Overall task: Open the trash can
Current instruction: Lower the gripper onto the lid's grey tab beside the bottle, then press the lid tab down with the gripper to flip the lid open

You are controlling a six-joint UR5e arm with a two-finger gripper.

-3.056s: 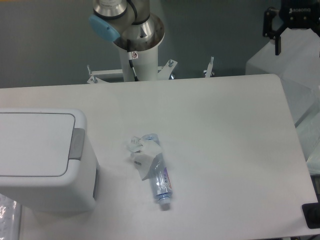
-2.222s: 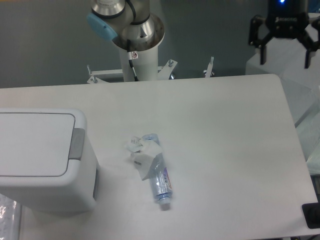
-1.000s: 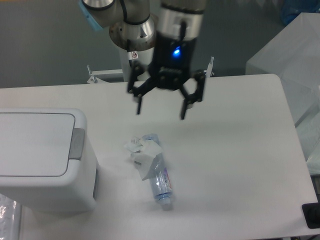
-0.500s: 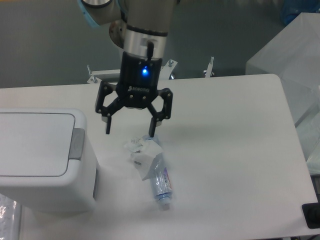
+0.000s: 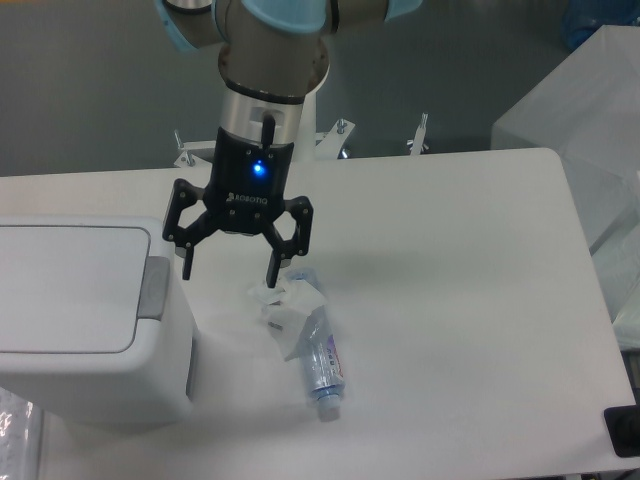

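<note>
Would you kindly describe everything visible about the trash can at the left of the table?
The trash can is a large white bin, seemingly plastic, with rounded corners, standing upright at the table's left edge and cut off by the frame. Its flat white lid lies shut, and a grey push tab sits at the lid's right end. Nothing touches it: the open gripper hangs just right of the tab, apart from it, and the crushed bottle lies farther right on the table.
</note>
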